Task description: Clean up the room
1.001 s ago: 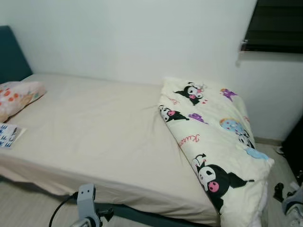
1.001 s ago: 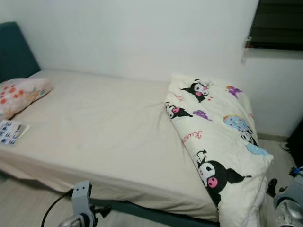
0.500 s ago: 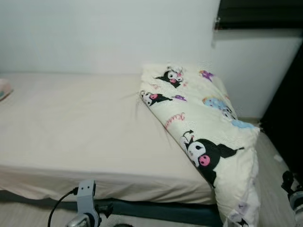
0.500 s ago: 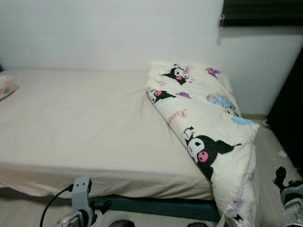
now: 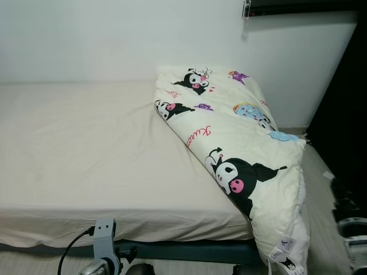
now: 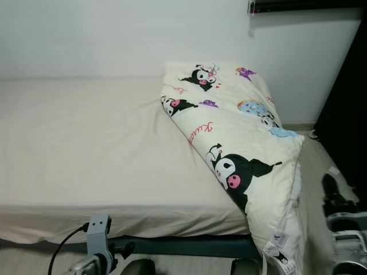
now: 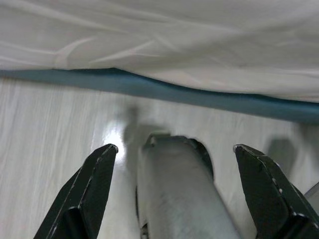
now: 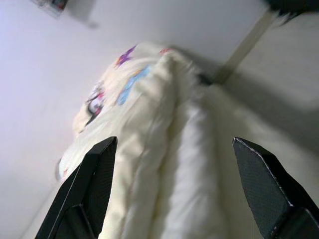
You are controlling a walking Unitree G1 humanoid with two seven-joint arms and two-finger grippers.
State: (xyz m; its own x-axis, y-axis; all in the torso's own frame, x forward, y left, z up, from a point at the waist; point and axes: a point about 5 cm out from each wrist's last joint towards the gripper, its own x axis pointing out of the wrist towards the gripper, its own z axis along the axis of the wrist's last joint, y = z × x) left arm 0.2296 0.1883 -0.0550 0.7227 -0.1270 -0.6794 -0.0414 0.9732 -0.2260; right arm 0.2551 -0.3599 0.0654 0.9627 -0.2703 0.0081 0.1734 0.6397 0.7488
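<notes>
A cream duvet [image 5: 241, 149] printed with black cartoon characters lies folded over the right end of the bed [image 5: 86, 154], its lower corner hanging past the mattress edge toward the floor. My left gripper [image 7: 174, 152] hangs open over the pale floor by the bed's blue base, with nothing between its fingers. My right gripper [image 8: 172, 144] is open too, pointing at the duvet's hanging side. The left wrist [image 5: 103, 246] sits low in front of the bed, and the right wrist [image 6: 344, 229] is low at the right beside the duvet.
A cream sheet covers the mattress, and a blue bed base [image 5: 183, 251] shows beneath it. A white wall [image 5: 114, 34] runs behind the bed. Dark furniture [image 5: 347, 103] stands at the right, with a strip of floor [image 5: 318, 189] between it and the duvet.
The camera has turned right: the dotted pillow, the papers and the teal headboard have left the picture, and the duvet now sits nearer the middle. Both arms stay low.
</notes>
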